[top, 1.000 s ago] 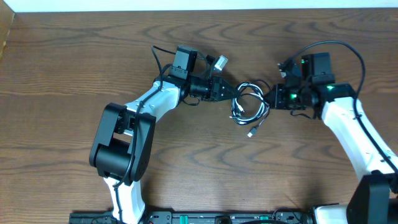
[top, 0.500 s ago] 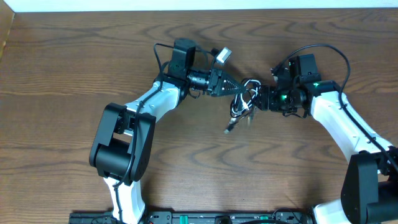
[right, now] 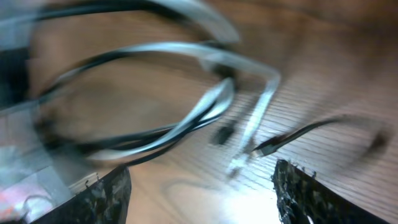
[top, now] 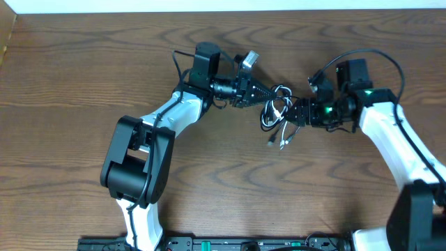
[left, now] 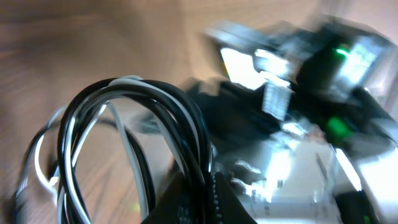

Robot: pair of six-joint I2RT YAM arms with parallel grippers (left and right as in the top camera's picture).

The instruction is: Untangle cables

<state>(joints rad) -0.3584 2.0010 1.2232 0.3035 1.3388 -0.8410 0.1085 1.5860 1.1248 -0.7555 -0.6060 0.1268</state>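
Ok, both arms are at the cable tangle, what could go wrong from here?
The left gripper seems clamped on several strands of the tangled bundle of thin black and white cables at once; pulling may tighten the knot. The right gripper looks open beside it, and both wrist views are blurred, so closing could catch the wrong strand.

— What sort of place?
— A robot lab bench, it seems: two arms based at six o'clock over a wood-grain table, a white strip at twelve.
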